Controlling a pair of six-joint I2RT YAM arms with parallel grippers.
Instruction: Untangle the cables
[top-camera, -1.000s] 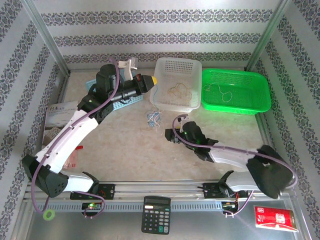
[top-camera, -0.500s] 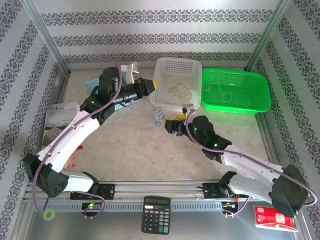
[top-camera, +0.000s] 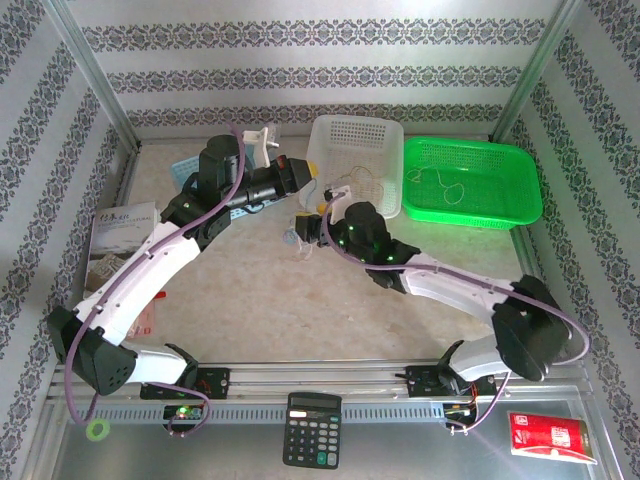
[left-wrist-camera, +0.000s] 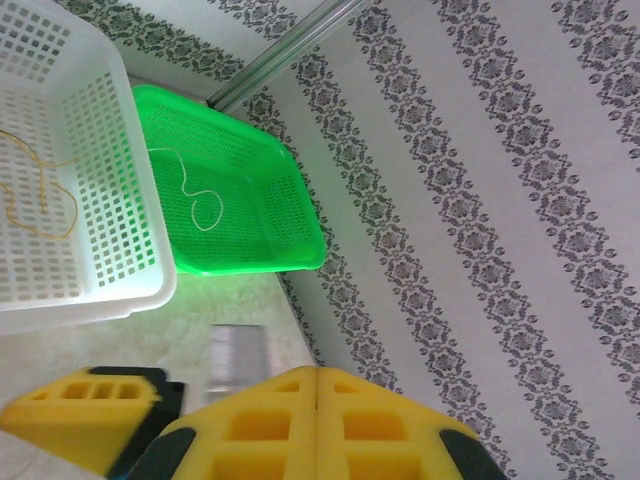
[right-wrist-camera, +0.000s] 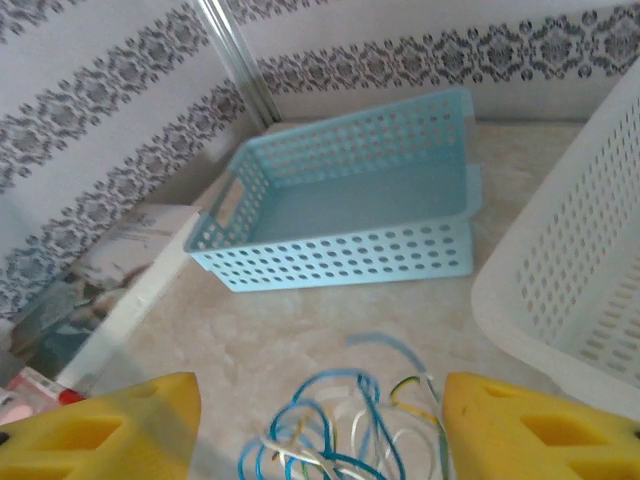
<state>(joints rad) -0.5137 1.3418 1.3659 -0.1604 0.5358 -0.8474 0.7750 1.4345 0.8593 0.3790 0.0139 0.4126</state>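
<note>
Stripy wallpaper goes all round a pale table (top-camera: 260, 300) that looks like stone. Far on the left lies a flat box (top-camera: 122, 228). Just past it, near the back wall, sits a light blue basket (right-wrist-camera: 340, 225). Then comes the left gripper (left-wrist-camera: 316, 400), close to the corner of a white basket (left-wrist-camera: 120, 150). Its two yellow fingers are pressed tight together with a blue cable between them. A little further right, a bunch of cables (right-wrist-camera: 335, 445) (blue, white and a bit of yellow, all looped up) hangs from the left gripper in front of the white basket. The right gripper (right-wrist-camera: 320, 400) is at the bunch with its fingers wide apart, one on each side. I cannot tell if they touch it. Inside the white basket lies a tan cable (left-wrist-camera: 40, 195). Right beside it, a green basket (left-wrist-camera: 295, 205) has a pale cable (left-wrist-camera: 200, 205) curled on its floor
</note>
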